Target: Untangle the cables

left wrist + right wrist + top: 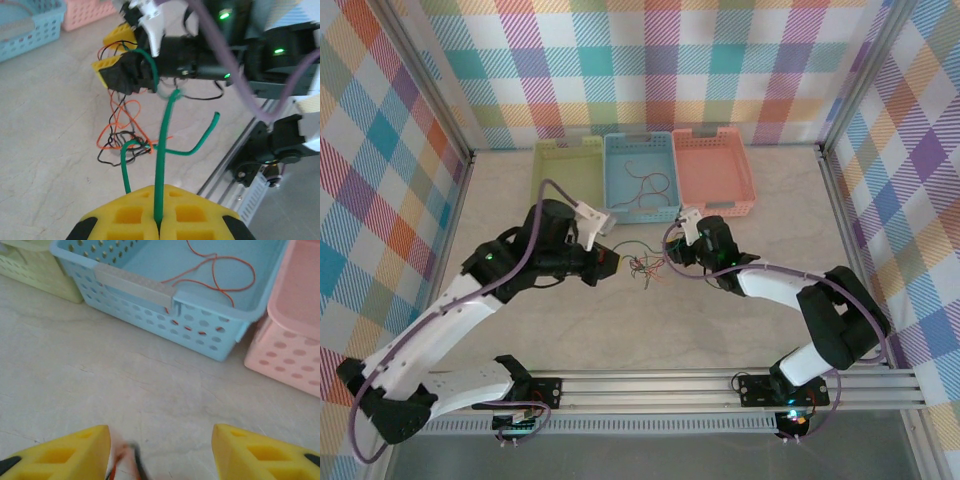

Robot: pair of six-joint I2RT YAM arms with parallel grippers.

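Cables (646,266) knotted on tabletop (620,330) between both tools: thin, light, springy, likely to snag. Left tool (160,220) pinches green strand (163,150); right tool (160,432) spread, orange and black strands beside one pad. Best hold: a free end, drawn gently off the knot

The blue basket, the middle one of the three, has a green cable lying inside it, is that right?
Not quite. It is an orange cable that lies inside the blue basket, not a green one, as the right wrist view shows. The rest holds: the basket is the middle one of the three.
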